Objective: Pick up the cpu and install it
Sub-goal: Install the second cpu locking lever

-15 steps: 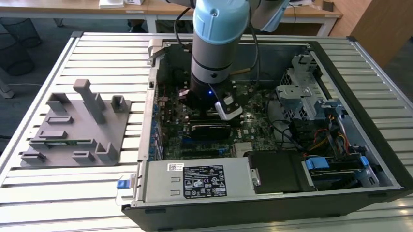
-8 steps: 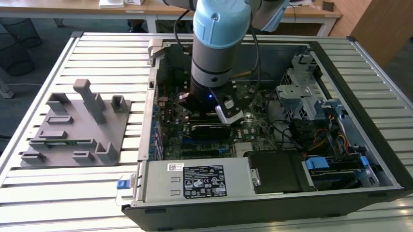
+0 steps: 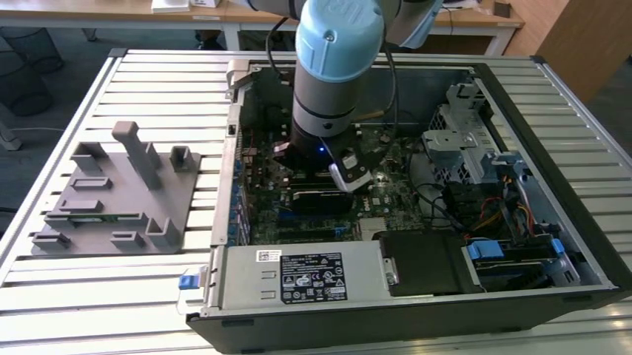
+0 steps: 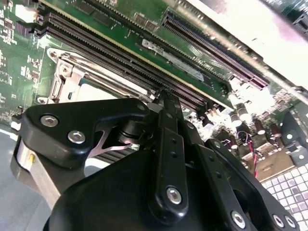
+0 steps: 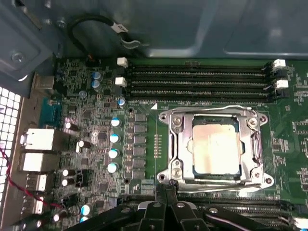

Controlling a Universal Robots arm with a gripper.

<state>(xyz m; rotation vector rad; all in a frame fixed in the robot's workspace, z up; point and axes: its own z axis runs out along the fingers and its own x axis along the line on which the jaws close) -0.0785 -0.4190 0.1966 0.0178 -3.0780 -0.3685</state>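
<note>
1. Find the small flat square cpu with the shiny silver-grey top lying inside the bright metal socket frame on the green motherboard, level and square to that frame on all four sides, to judge by the first wrist view
2. Read the jaws as drawn fully together, just beside the socket frame's edge that faces a bank of long black memory slots, with nothing between them and no contact with the chip
3. Treat the placing as done and the seating as the step in hand, judging from the chip's even rim within the socket frame
4. Hold the blue and grey arm straight above the socket frame inside the open black computer case; avoid any sideways drift towards the memory slots on the frame's far side
5. Check the chip's corners against the socket frame before any downward pressure; a tilted corner would risk bent contacts beneath
6. Press, if at all, only lightly and on the chip's metal top, never on the socket frame's thin wire lever
7. Ignore the grey plastic fixture block on the slatted metal surface, well apart from the socket frame and outside the case
</note>
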